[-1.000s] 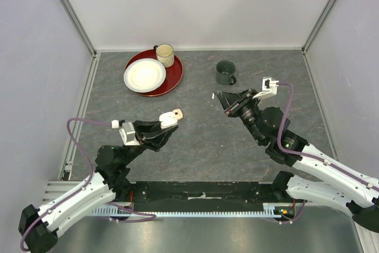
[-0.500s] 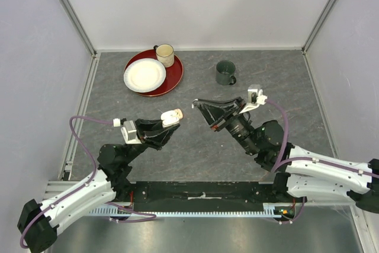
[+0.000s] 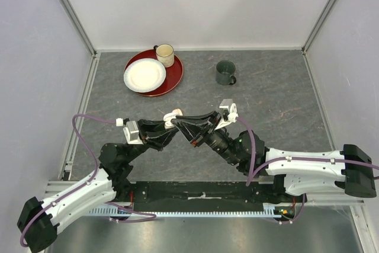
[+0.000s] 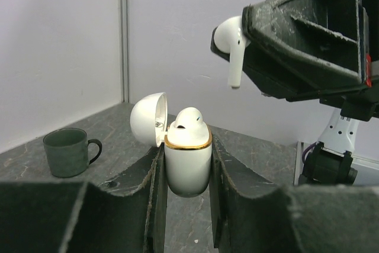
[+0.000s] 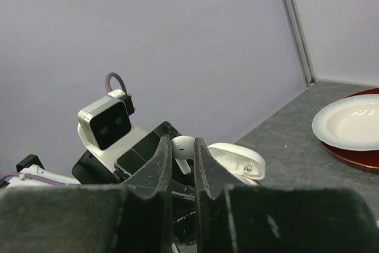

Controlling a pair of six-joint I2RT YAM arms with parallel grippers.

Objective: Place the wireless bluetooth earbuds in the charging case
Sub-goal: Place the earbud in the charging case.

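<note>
The white earbud (image 4: 228, 35), pinched by the closed right gripper (image 5: 182, 144), has moved left and is now above the open charging case (image 4: 188, 159) clamped in the left gripper (image 4: 187, 175); insertion is next.

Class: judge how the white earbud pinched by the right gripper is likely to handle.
The earbud looks like rigid, glossy plastic, so it is probably slippery in the right gripper. Its rounded head and thin stem suggest it would roll or tip if set down.
</note>
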